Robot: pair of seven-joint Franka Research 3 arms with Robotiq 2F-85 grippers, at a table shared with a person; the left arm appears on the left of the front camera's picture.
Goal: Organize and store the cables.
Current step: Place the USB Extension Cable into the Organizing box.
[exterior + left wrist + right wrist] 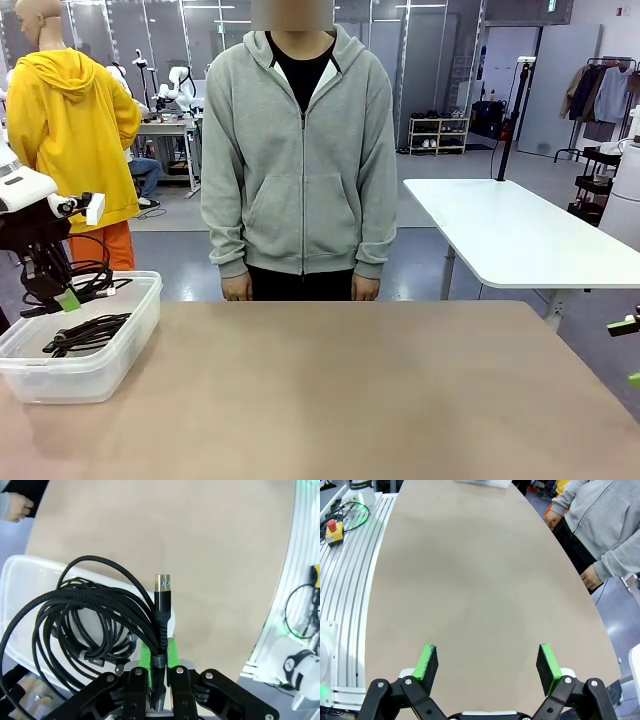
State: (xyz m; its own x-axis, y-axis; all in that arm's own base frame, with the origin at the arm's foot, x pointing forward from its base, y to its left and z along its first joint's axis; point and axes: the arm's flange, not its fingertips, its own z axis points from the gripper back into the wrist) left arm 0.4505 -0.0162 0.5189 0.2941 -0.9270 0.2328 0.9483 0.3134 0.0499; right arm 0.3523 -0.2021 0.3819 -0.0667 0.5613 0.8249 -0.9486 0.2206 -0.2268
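Cable in question, a coiled black braided cord with a silver USB plug (161,610), hangs over the clear plastic bin (120,345), pinched in the clamped left gripper (159,672). Another black cable bundle (85,333) lies inside. Loops sagging past the rim could snag or spill outside on release. The right gripper (487,667) is spread wide, holding nothing, above the bare tan tabletop (470,590); a person's hands (237,288) rest at the far edge, well apart.
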